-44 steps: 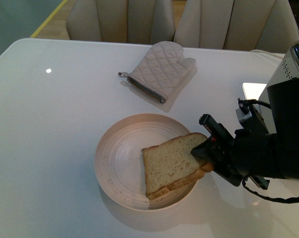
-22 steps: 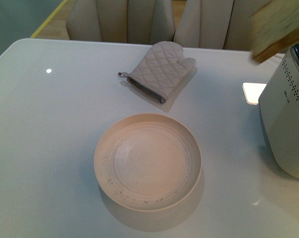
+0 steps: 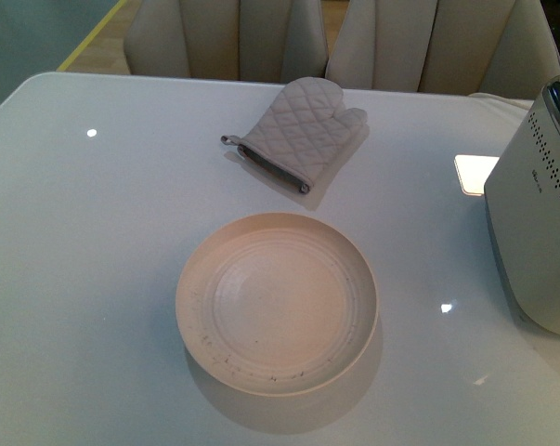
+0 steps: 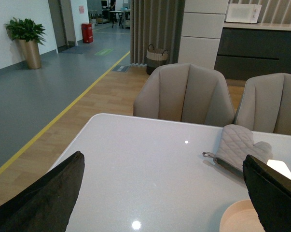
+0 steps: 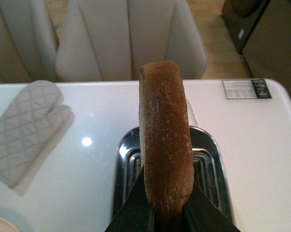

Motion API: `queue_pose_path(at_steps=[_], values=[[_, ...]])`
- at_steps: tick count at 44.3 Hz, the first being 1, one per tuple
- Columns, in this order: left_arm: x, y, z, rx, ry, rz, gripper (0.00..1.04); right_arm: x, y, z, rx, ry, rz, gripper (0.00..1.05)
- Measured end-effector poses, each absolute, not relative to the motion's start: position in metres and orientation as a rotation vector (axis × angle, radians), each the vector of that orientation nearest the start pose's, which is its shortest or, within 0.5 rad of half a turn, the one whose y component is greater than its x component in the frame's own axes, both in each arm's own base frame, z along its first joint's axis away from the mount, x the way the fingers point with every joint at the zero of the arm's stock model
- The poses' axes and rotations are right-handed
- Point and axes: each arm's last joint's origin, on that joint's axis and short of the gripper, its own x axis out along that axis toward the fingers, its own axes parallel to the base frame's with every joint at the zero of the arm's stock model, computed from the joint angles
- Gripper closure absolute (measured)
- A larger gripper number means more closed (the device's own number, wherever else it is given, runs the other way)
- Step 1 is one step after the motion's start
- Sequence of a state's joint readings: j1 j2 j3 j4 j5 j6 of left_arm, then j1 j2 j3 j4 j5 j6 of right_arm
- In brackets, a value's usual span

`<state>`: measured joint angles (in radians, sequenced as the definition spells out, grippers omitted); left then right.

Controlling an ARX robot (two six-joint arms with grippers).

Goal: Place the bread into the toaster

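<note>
In the right wrist view my right gripper is shut on the bread, a slice seen edge-on with its brown crust toward the camera. It hangs directly above the toaster, over the slots in the shiny metal top. In the front view the toaster stands at the right edge, white with dark vent holes; the bread and both arms are out of that view. My left gripper is open and empty, its dark fingers wide apart above the table's left side.
An empty round cream plate sits at the table's middle front. A quilted grey oven mitt lies behind it. Beige chairs stand along the far edge. A small white card lies left of the toaster.
The right gripper lifted the bread off the plate and carried it up and right, out of the front view, to above the toaster. The plate is now empty.
</note>
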<state>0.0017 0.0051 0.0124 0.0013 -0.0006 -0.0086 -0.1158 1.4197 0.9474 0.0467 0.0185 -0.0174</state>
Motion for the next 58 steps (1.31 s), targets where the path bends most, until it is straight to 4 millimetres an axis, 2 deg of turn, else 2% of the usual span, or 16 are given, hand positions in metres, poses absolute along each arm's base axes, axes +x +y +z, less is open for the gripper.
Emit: queue_pose_path(at_steps=[10, 26, 38, 58], values=[[0.097, 0.000, 0.167, -0.009, -0.009, 0.002, 0.07, 0.315, -0.041, 0.255, -0.017, 0.522, -0.142, 1.01], [0.097, 0.000, 0.167, -0.009, -0.009, 0.002, 0.07, 0.315, -0.038, 0.252, 0.003, 0.547, -0.149, 1.01], [0.097, 0.000, 0.167, -0.009, -0.009, 0.002, 0.07, 0.317, -0.038, 0.233, 0.008, 0.591, -0.158, 1.01], [0.097, 0.000, 0.167, -0.009, -0.009, 0.002, 0.07, 0.317, -0.038, 0.223, 0.002, 0.635, -0.181, 1.01]])
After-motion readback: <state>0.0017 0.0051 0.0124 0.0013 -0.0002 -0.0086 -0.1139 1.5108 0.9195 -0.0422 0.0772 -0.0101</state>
